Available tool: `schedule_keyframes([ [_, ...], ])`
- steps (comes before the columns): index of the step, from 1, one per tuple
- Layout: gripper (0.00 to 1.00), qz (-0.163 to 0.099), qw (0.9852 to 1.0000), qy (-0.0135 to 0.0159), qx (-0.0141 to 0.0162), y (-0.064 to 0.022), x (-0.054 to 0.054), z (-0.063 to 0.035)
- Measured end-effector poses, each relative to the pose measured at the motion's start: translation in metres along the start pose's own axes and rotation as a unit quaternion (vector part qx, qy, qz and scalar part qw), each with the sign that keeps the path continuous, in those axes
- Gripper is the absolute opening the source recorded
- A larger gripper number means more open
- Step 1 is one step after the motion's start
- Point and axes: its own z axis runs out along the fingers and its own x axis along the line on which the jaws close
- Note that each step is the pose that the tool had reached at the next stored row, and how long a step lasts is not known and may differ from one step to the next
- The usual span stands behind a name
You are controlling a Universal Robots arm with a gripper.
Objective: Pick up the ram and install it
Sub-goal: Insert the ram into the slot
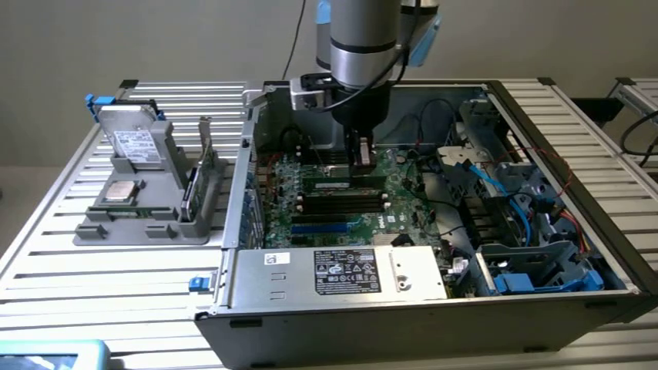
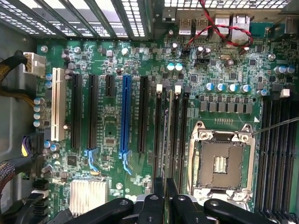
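Wrist view: gripper (image 2: 165, 189) tight on the edge-on ram (image 2: 168, 135), among black motherboard slots (image 2: 182, 140)

The computer case (image 1: 411, 320) looks matt grey metal, the motherboard (image 2: 107, 121) a glossy green board, the table (image 1: 103, 270) smooth ribbed metal, the gripper (image 2: 165, 183) glossy black.

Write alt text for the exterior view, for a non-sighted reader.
The robot's pincer reaches into an open computer case, gripping the ram on edge above the motherboard. A grey parts holder sits beside the case.

Open computer case (image 1: 411, 331), grey parts tray (image 1: 113, 232)
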Motion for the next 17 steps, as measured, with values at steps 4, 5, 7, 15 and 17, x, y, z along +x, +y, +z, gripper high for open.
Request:
schedule_keyframes([
  [4, 0.14, 0.0, 1.0, 0.0002, 0.0005, -0.0001, -0.0001, 0.0019],
  [5, 0.14, 0.0, 1.0, 0.0005, 0.0005, -0.0001, -0.0001, 0.0024],
  [7, 0.14, 0.0, 1.0, 0.0012, 0.0005, 0.0, -0.0001, 0.0034],
  [15, 0.14, -0.002, 1.0, 0.0086, 0.002, 0.0001, -0.0003, 0.0073],
  [17, 0.14, -0.003, 0.9999, 0.0102, 0.0032, 0.0002, -0.0004, 0.0086],
])
